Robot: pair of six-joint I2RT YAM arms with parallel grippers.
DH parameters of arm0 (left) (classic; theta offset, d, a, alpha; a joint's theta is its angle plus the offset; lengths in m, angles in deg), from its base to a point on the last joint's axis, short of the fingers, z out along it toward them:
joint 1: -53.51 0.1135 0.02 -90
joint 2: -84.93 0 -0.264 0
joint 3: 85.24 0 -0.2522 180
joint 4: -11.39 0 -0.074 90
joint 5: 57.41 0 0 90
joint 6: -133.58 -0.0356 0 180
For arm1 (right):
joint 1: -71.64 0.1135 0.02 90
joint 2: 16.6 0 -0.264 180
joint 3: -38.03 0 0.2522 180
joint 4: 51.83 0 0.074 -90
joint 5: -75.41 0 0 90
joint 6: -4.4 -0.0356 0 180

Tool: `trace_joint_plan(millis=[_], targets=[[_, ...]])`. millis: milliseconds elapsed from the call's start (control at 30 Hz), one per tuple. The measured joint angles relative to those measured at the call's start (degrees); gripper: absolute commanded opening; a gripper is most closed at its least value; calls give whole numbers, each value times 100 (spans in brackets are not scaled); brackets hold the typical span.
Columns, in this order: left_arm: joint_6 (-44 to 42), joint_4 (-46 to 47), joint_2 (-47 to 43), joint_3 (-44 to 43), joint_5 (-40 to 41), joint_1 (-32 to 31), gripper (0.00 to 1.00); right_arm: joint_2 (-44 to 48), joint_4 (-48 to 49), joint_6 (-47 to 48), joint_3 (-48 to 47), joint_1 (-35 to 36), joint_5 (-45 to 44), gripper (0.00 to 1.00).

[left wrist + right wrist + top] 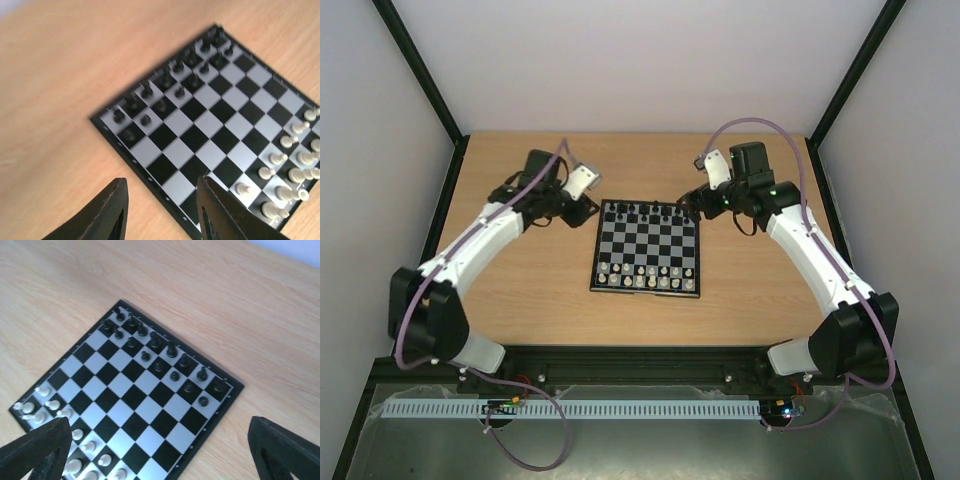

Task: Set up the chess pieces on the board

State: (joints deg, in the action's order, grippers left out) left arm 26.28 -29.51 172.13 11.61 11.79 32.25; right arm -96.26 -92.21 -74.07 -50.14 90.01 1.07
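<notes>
The chessboard (pixel 647 248) lies mid-table. Black pieces (pixel 645 212) fill its two far rows and cream-white pieces (pixel 645 275) its two near rows. My left gripper (pixel 584 208) hovers open and empty by the board's far left corner; in its wrist view the fingertips (pixel 116 187) straddle the board's edge (pixel 150 180), black pieces (pixel 165 90) beyond, white pieces (pixel 290 165) to the right. My right gripper (pixel 692 200) hovers wide open and empty above the far right corner; its wrist view shows the board (pixel 130 405), black pieces (pixel 160 357) and white pieces (pixel 60 425).
The wooden table (pixel 520 300) is ringed by a black frame (pixel 640 352). White walls stand behind and at both sides. Bare wood lies left, right and in front of the board.
</notes>
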Motion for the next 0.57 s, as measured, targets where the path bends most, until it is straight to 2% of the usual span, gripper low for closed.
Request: trace_joint_plan(millis=[67,100,133,167,200,333,433,567], targets=[[129,103,-339,-4,-42,162,48,17,11,-157,-7,0,-232,99],[249,170,-485,-4,-61,282,54,28,13,-260,-17,0,-356,99],[422,273,-629,-2,-122,404,67,44,15,-334,-24,0,-452,99],[557,350,-717,-2,-149,511,93,76,20,-424,-24,0,-599,99],[765,466,-800,4,-153,658,98,133,52,-568,-15,0,-813,99],[1303,927,-1038,229,-31,1025,99,417,278,-1178,59,-2,-1832,98],[1530,1121,-1235,555,201,1069,99,481,389,-1681,59,-4,-2658,99],[1624,1180,-1325,872,387,1097,99,564,522,-1980,201,-11,-3058,99]])
